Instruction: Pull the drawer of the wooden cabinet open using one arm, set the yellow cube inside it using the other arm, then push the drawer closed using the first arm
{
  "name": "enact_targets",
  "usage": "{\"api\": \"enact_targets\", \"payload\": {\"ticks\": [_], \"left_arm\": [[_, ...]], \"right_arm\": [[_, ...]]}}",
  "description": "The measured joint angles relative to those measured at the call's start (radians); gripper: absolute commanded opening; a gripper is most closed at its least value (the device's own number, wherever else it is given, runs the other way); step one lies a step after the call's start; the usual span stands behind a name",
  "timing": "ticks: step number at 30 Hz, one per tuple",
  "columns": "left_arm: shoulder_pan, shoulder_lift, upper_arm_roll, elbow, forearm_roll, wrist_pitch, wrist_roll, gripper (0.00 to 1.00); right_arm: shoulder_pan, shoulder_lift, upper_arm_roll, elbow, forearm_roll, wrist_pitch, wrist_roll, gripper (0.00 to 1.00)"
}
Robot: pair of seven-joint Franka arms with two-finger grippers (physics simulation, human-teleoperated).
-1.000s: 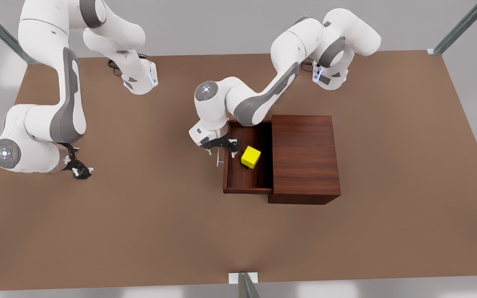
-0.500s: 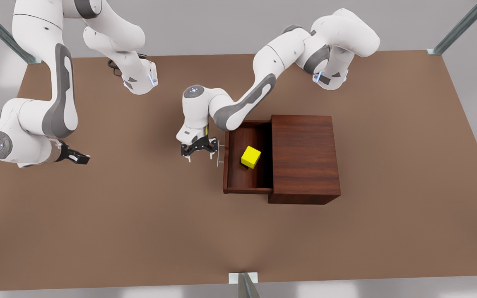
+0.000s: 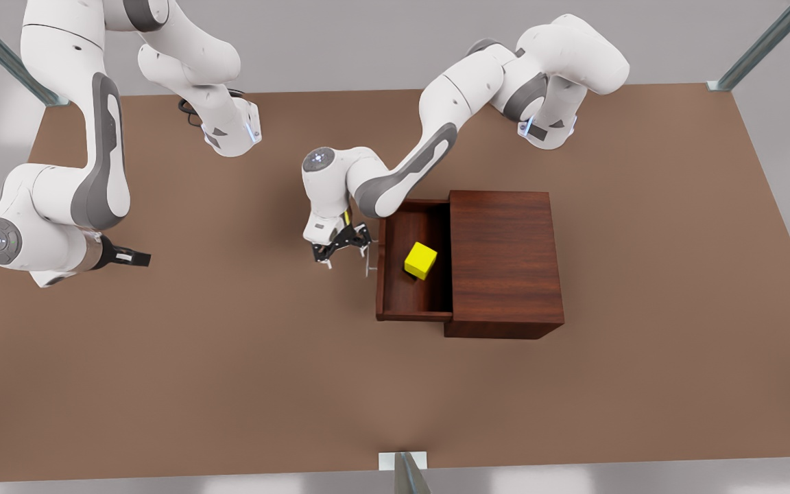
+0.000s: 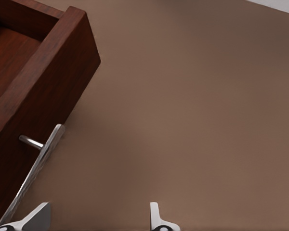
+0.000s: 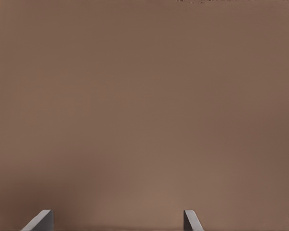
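Drawer (image 3: 412, 285) of the wooden cabinet (image 3: 505, 264) stands pulled out, and we see the yellow cube (image 3: 420, 261) resting on its floor, close to the cabinet's mouth and touching no pincer. On the drawer's front panel, the side farthest from the cabinet, sits the thin silver handle (image 3: 367, 261).

Just beside that handle, on the side away from the cabinet, hangs the left pincer (image 3: 341, 251). In its wrist view we see the handle (image 4: 36, 168) close to one fingertip (image 4: 38, 214), with the fingers spread apart and nothing between them.

We judge that opening and placing are done, and that the last step, pushing the drawer shut, is now in hand. The next move calls for this pincer to bear against the front panel or handle and drive it straight toward the cabinet until the panel meets the cabinet's face, keeping the push square so the drawer does not jam.

Well away from the cabinet, the right pincer (image 3: 131, 258) waits above the brown surface (image 3: 230, 384), its fingers open and holding nothing.
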Motion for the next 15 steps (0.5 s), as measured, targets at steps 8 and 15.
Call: {"api": "enact_targets", "payload": {"ticks": [8, 15], "left_arm": [[0.050, -0.027, 0.000, -0.007, -0.043, -0.088, 0.050, 1.00], [0.082, -0.048, -0.001, -0.032, -0.070, -0.127, 0.109, 1.00]], "right_arm": [[0.000, 0.001, 0.000, 0.001, 0.001, 0.001, -0.063, 1.00], [0.000, 0.001, 0.000, 0.002, 0.001, 0.002, -0.099, 1.00]]}}
